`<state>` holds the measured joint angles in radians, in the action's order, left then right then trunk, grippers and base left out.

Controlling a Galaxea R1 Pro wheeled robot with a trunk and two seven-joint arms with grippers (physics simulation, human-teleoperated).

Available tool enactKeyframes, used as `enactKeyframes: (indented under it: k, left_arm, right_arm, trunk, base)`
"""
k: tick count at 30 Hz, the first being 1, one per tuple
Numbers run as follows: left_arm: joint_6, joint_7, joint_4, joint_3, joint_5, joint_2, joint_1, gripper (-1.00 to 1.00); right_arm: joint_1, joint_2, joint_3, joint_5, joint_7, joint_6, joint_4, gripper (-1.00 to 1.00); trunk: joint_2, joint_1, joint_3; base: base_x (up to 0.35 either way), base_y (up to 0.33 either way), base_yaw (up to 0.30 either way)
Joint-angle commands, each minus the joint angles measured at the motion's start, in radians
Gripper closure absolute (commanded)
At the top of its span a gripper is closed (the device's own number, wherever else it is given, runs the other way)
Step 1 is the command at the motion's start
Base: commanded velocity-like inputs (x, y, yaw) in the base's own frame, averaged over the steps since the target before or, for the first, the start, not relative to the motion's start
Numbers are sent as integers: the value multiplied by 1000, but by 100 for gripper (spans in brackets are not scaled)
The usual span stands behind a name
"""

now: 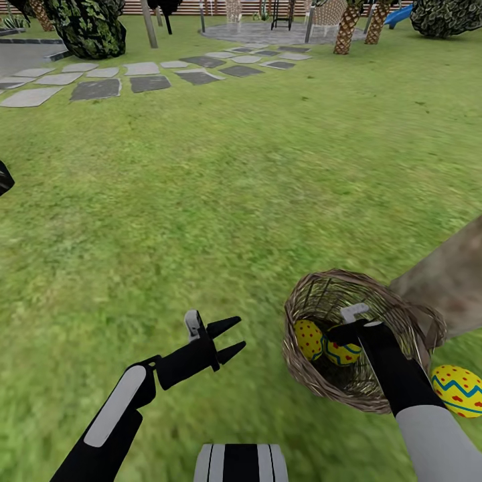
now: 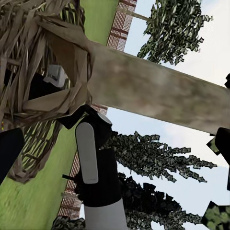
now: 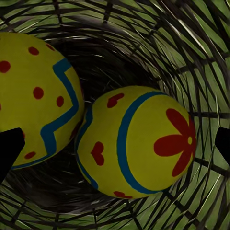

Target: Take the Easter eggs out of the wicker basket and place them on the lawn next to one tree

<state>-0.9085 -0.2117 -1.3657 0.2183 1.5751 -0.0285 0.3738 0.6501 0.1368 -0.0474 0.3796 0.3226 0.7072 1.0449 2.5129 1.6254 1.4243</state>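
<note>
Brown open-weave wicker basket (image 1: 402, 314) beside pale mottled tree trunk (image 1: 448, 281) — two yellow dotted eggs (image 3: 139, 141) inside, one (image 1: 458, 390) on grass. Our right gripper (image 3: 115, 143) inside, fingers spread around flower egg, nothing held — poised to grasp. Left gripper (image 1: 227, 340) open, idle.

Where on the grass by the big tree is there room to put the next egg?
Bare lawn lies left of the tree trunk, beyond the wicker basket. Crowded: below the trunk, where one egg lies against the basket, and inside it, where the right gripper reaches over two eggs.
</note>
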Motion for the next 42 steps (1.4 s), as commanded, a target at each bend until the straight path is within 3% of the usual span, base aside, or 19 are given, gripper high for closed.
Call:
enactKeyframes:
  k: [1, 11, 18, 42]
  left_arm:
    - [0, -7, 0, 1, -5, -1, 1, -100]
    - [-1, -8, 0, 3, -5, 2, 1, -100]
    - [-1, -8, 0, 4, -5, 2, 1, -100]
    - [-1, -8, -1, 6, -6, 3, 1, -100]
  right_arm:
    - [0, 0, -1, 11, 9, 3, 1, -100]
    - [0, 1, -12, 11, 3, 4, 1, -100]
    - [3, 3, -70, 12, -56, 3, 2, -100]
    - [19, 1, -74, 11, -55, -44, 7, -100]
  trunk:
    - [0, 0, 1]
    - [0, 0, 1]
    - [0, 0, 1]
    - [5, 9, 78]
  base:
    - [0, 0, 0]
    - [0, 0, 0]
    - [0, 0, 0]
    - [0, 0, 0]
